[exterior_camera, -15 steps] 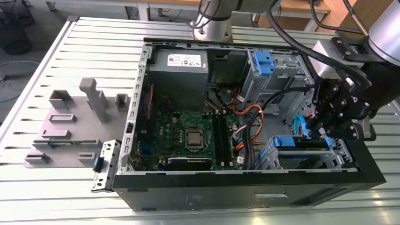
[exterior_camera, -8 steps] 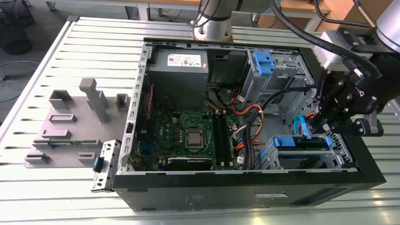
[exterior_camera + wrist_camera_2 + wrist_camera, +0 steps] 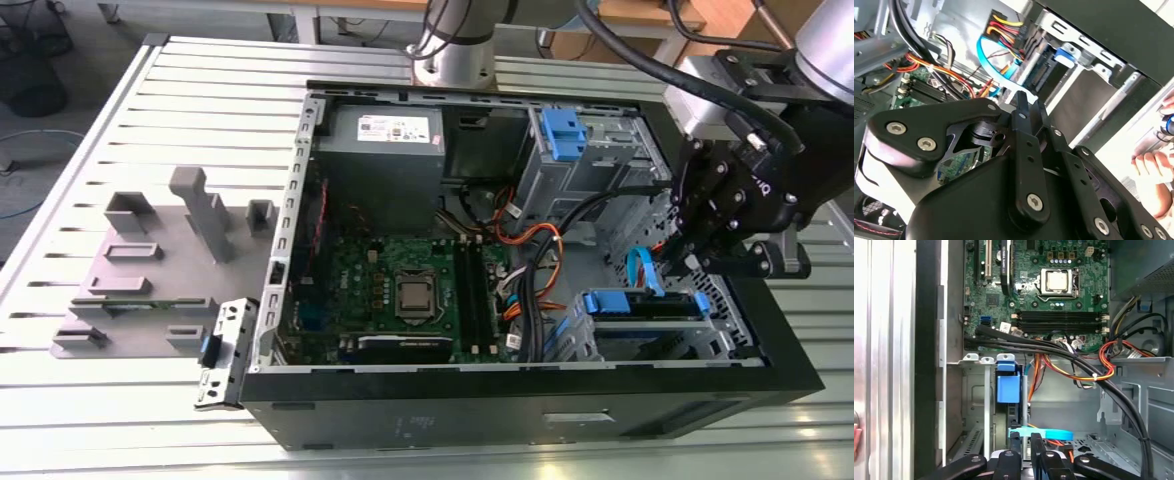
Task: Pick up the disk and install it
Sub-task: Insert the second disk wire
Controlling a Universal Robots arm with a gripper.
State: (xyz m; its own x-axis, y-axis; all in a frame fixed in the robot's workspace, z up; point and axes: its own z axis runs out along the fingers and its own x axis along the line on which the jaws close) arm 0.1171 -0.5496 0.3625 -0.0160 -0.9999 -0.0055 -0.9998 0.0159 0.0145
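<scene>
While the gripper point(image 3: 1024, 447), fingers slightly apart, hovers, the disk point(image 3: 641, 310) sits horizontally in its bay.

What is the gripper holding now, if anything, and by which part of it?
Nothing, as far as shows. The gripper hangs inside the open computer case, fingers slightly apart with no disk between them, near a light blue cable.
</scene>
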